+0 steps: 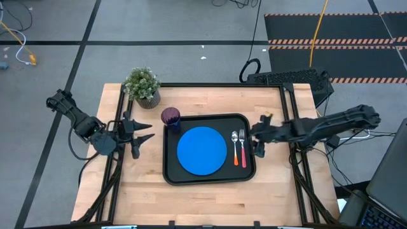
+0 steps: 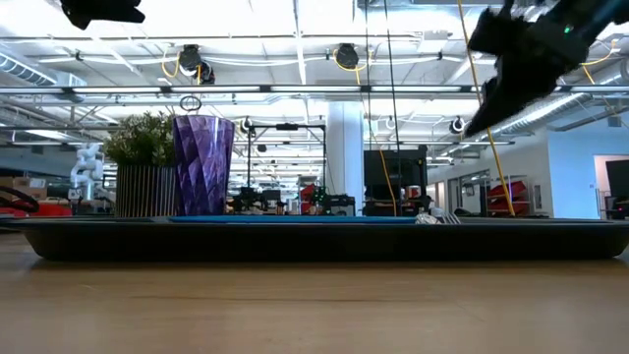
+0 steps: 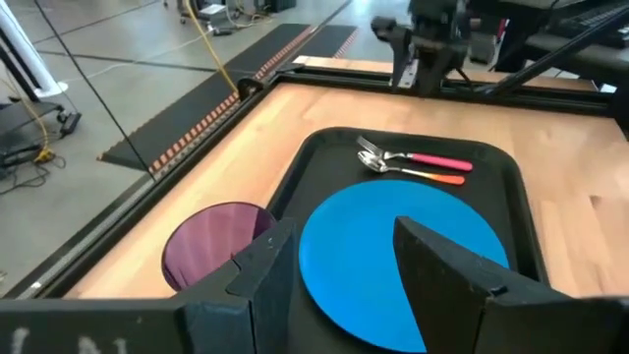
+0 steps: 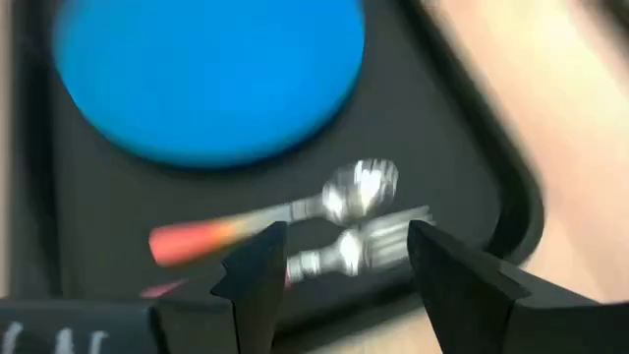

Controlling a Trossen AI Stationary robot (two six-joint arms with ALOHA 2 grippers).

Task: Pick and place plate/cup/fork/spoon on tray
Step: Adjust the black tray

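Observation:
The blue plate point(image 1: 202, 150) lies flat in the middle of the black tray point(image 1: 172, 177). The orange-handled spoon point(image 1: 236, 147) and the pink-handled fork point(image 1: 242, 150) lie side by side on the tray's right part. The purple cup point(image 1: 170, 117) stands upright at the tray's far left corner. My right gripper point(image 1: 257, 141) is open and empty just right of the tray; in its wrist view point(image 4: 339, 261) it is above the fork point(image 4: 366, 241) and the spoon point(image 4: 354, 189). My left gripper point(image 1: 144, 132) is open and empty left of the tray, pointing at the plate point(image 3: 403, 256).
A potted green plant point(image 1: 142, 84) stands at the table's far left, behind the cup. Black rails point(image 1: 291, 121) run along the table's left and right sides. Bare wood lies in front of the tray point(image 1: 210, 203).

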